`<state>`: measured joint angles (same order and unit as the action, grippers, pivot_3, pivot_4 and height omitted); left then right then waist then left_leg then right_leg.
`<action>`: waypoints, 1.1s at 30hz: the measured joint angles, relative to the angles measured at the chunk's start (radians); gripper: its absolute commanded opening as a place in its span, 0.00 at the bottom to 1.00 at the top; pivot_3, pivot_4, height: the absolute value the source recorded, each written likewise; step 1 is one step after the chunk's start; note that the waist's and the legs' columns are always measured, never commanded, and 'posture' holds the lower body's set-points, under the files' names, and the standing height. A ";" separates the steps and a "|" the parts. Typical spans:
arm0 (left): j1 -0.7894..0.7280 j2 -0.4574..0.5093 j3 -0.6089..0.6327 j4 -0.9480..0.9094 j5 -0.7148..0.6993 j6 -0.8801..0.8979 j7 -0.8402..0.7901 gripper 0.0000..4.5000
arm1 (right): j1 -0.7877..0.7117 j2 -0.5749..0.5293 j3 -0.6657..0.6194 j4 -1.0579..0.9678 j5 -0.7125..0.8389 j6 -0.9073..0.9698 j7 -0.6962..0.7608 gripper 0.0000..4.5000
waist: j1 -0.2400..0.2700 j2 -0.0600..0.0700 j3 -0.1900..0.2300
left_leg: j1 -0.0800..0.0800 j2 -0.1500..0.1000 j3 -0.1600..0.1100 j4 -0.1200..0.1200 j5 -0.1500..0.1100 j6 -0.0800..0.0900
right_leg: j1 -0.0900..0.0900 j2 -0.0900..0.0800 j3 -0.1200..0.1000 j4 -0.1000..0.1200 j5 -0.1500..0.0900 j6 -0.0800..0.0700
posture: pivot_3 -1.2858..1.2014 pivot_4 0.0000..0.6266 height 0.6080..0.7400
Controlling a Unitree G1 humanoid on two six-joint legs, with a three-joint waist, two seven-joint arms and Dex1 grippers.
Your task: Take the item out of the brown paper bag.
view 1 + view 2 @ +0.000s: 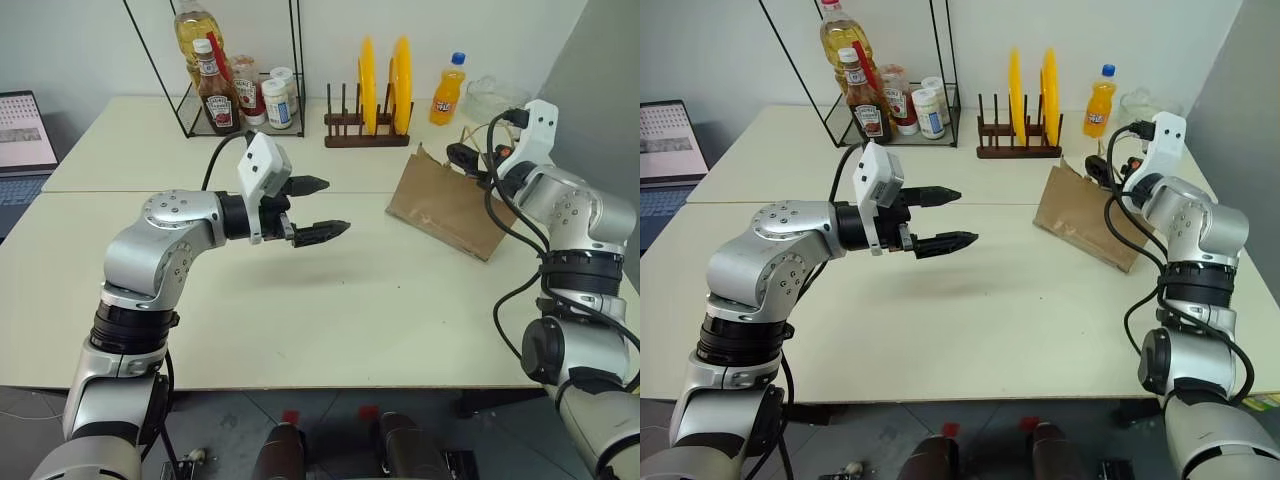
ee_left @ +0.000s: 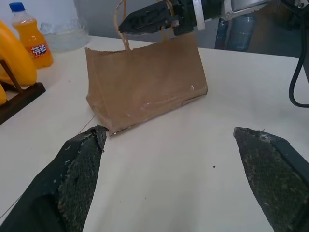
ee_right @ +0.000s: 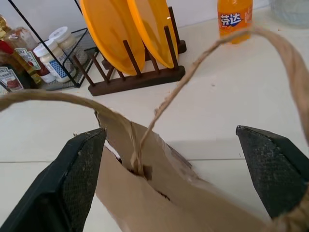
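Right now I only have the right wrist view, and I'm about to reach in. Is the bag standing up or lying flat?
Observer: Standing. The brown paper bag rests on its base on the table, mouth up.
Operator: How does my right arm sit against it?
Observer: The right gripper hangs just above the bag's top edge, at the far side from the left arm.
Operator: Is the left arm in the way?
Observer: No. The left gripper hovers over bare table well to the left of the bag, jaws open and pointing toward it, touching nothing.
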<state>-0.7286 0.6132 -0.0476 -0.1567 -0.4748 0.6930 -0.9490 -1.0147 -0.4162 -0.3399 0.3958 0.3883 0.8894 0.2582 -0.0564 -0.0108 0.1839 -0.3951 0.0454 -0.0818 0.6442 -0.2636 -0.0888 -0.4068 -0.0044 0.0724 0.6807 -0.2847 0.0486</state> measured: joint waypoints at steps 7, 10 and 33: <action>0.000 0.000 0.016 -0.018 -0.030 0.024 0.011 0.99 | -0.061 0.000 0.029 0.132 -0.004 -0.047 0.067 1.00 | 0.000 0.000 0.000 | 0.000 0.000 0.000 0.000 0.000 0.000 | 0.000 0.000 0.000 0.000 0.000 0.000 | 0.52 0.24 1.00; 0.006 0.004 0.016 -0.044 -0.034 0.024 0.014 1.00 | -0.073 0.000 0.051 0.177 -0.012 -0.086 0.109 0.92 | -0.001 0.000 0.000 | 0.000 0.000 0.000 0.000 0.000 0.000 | 0.000 0.000 0.000 0.000 0.000 0.000 | 0.52 0.24 1.00; 0.069 0.025 0.046 -0.110 -0.058 0.041 0.055 1.00 | -0.078 0.001 0.063 0.253 -0.002 -0.158 0.196 0.02 | -0.001 0.000 0.000 | 0.000 0.000 0.000 0.000 0.000 0.000 | 0.000 0.000 0.000 0.000 0.000 0.000 | 0.52 0.24 1.00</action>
<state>-0.6597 0.6385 -0.0017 -0.2669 -0.5331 0.7345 -0.8939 -1.0929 -0.4156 -0.2773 0.6487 0.3862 0.7317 0.4542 -0.0575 -0.0106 0.1842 -0.3952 0.0455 -0.0819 0.6444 -0.2635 -0.0889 -0.4069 -0.0044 0.0724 0.6810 -0.2846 0.0486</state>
